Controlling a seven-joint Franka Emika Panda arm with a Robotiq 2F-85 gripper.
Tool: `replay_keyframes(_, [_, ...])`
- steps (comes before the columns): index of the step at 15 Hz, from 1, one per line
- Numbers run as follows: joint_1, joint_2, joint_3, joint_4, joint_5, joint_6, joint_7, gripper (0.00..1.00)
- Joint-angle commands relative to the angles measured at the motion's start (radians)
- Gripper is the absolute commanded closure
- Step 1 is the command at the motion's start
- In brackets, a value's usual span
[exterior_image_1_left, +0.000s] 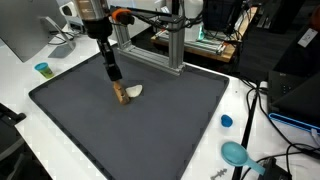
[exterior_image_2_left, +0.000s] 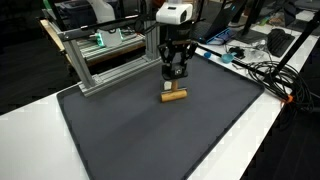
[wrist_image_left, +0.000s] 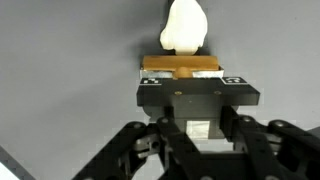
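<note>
The gripper (exterior_image_2_left: 174, 84) stands upright with its jaws clamped on the upright handle of the wooden roller (exterior_image_2_left: 174, 96), which rests on the far half of the dark mat (exterior_image_2_left: 150, 140). A white rounded piece (wrist_image_left: 185, 25) touches the roller's far side; whether the two are joined cannot be told. The roller looks light, stiff and smooth, so a grip on its upright handle should suit it.

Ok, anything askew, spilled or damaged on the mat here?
Nothing stands out. The gripper is closed on the upright handle of the wooden roller, which rests roller end down on the dark mat, with a white piece right beside it.
</note>
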Motion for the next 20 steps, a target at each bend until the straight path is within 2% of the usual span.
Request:
replay_keyframes(1, [0.010, -0.081, -0.046, -0.038, -0.088, 0.011, -0.039, 0.79])
replay_keyframes(3, [-0.007, -0.132, -0.015, -0.038, -0.091, -0.074, -0.180, 0.79])
replay_keyframes(10, [0.025, -0.167, 0.089, 0.045, -0.057, -0.213, -0.465, 0.79])
replay_keyframes(17, [-0.059, -0.074, 0.105, 0.091, -0.030, -0.253, -0.934, 0.79])
replay_keyframes(18, [-0.030, -0.112, 0.103, 0.034, -0.054, -0.208, -0.807, 0.79])
replay_keyframes(19, [-0.042, -0.099, 0.100, 0.036, -0.054, -0.208, -0.828, 0.54])
replay_keyframes(20, [-0.045, -0.093, 0.100, 0.036, -0.055, -0.207, -0.826, 0.54])
